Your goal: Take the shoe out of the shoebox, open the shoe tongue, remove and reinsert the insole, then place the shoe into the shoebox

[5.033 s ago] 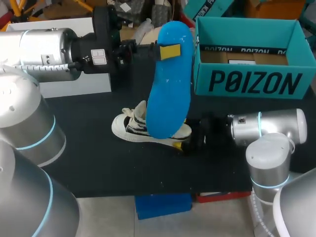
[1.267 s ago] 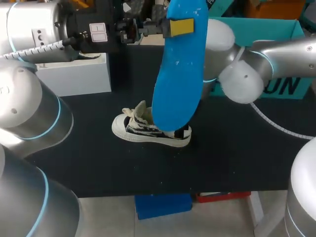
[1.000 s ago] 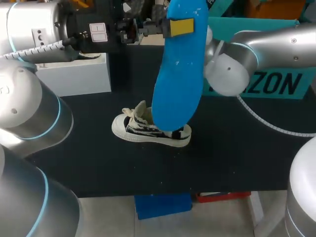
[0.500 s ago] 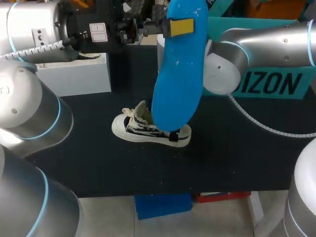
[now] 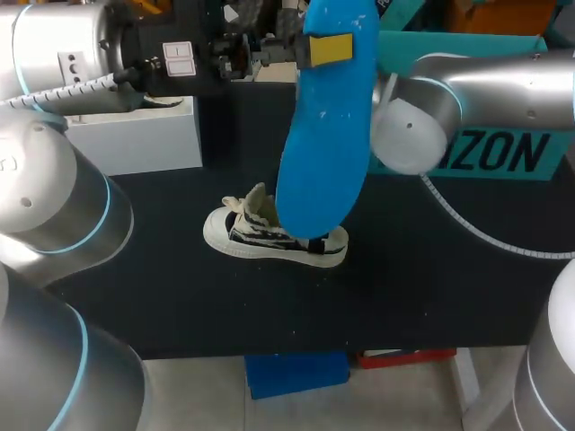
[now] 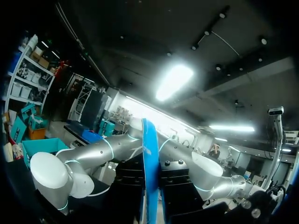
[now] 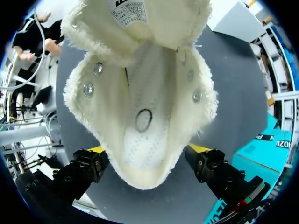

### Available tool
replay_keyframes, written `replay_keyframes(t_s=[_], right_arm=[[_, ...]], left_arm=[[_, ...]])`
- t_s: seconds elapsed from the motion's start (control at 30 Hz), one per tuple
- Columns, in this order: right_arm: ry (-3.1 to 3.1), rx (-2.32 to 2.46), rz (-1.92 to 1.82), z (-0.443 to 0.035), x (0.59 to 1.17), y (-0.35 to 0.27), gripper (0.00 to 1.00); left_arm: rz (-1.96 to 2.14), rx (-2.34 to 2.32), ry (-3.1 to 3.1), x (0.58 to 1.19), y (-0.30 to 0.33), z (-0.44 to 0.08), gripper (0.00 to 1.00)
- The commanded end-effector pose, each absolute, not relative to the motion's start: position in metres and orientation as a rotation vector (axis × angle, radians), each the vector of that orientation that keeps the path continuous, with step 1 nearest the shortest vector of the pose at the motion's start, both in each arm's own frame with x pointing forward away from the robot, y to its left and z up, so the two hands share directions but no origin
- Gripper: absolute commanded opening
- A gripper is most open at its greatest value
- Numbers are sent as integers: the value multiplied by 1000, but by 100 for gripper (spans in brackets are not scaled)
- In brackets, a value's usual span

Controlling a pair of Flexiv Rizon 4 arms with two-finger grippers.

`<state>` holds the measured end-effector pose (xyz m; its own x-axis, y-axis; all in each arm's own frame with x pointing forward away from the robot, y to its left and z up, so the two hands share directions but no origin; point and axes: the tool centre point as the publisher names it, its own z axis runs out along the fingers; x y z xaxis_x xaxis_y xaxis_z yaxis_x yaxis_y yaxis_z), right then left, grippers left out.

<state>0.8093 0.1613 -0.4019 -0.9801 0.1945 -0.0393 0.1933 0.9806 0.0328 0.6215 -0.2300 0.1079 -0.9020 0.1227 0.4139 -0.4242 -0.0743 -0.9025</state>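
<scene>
My left gripper holds a long blue insole upright, high above the table, and is shut on its upper end. In the left wrist view the insole shows edge-on between the dark fingers. Below it a cream and black shoe lies on the black table. My right arm reaches in behind the insole. Its gripper is open, with one yellow-tipped finger on each side of the heel of the fleece-lined shoe, looking into its opening.
The teal shoebox stands open at the back right, partly hidden by my right arm. A white box sits at the back left. Bare black table lies in front of the shoe.
Earlier my right arm swung up from low at the table's right to behind the insole, and the insole was lifted higher. Over the last second the right arm's elbow shifted; the left arm stayed still.
</scene>
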Motion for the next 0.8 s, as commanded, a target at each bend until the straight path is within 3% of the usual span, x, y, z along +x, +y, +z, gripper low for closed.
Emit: replay_keyframes(t_s=[0.03, 0.4, 0.8], right_arm=[[3065, 311, 130, -396, 803, 149, 100], [2945, 409, 651, -399, 800, 140, 100], [2821, 409, 932, -400, 798, 136, 100]], left_arm=[[2034, 329, -1840, 621, -231, 108, 0], [2034, 329, -1840, 621, -231, 108, 0], [2034, 329, -1840, 621, -231, 108, 0]])
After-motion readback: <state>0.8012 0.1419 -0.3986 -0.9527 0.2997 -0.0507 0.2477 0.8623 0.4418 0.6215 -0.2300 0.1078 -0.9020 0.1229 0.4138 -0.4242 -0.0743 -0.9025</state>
